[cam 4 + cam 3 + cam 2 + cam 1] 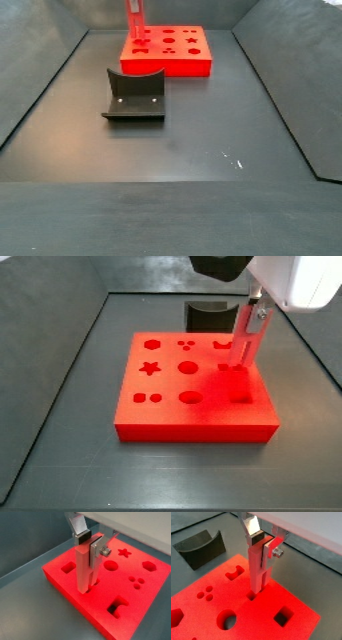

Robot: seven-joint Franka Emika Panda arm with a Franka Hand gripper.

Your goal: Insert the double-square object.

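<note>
My gripper (263, 544) is shut on the top of the double-square object (258, 572), a long slender red peg held upright; both show in both wrist views, gripper (89, 543) and peg (85, 569). The peg's lower end meets the top of the large red block (251, 619) at a small hole near the block's edge. How deep it sits I cannot tell. In a side view the peg (247, 344) stands at the block's (160, 421) far right part under the gripper (254, 311). In a side view the peg (132, 22) rises from the block's (167, 65) left end.
The block has several shaped holes: square (282, 617), round (228, 619), star (123, 552), hexagon (149, 564). A dark grey curved stand (134, 95) stands on the dark floor beside the block, and shows in a wrist view (201, 548). Dark walls enclose the floor.
</note>
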